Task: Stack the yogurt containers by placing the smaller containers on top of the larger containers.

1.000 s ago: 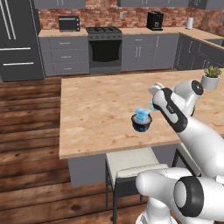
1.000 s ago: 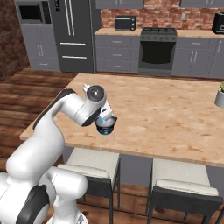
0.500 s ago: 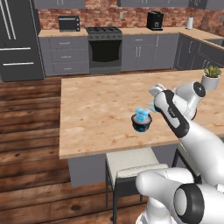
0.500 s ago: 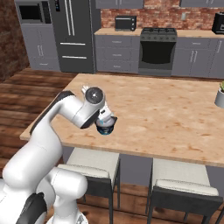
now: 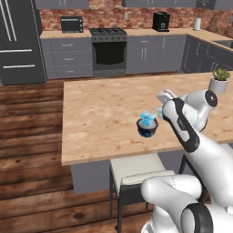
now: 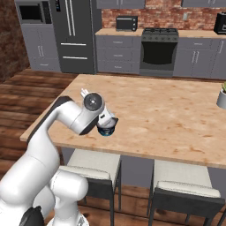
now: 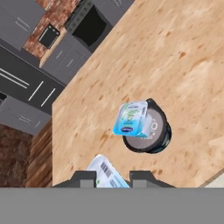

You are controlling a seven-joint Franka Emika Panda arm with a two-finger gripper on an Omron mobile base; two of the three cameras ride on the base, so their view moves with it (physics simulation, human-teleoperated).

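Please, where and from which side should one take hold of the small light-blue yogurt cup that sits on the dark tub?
Grip the small yogurt cup by two opposite flat sides, coming from straight above. Its top is squarish, and it lies off-centre on the dark tub, so a sideways approach would probably push it off.

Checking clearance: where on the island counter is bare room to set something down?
Bare wood from the dark tub to the stove-side edge, and between it and the plant pot. Crowded at the tub: stacked cup, end effector holding another cup.
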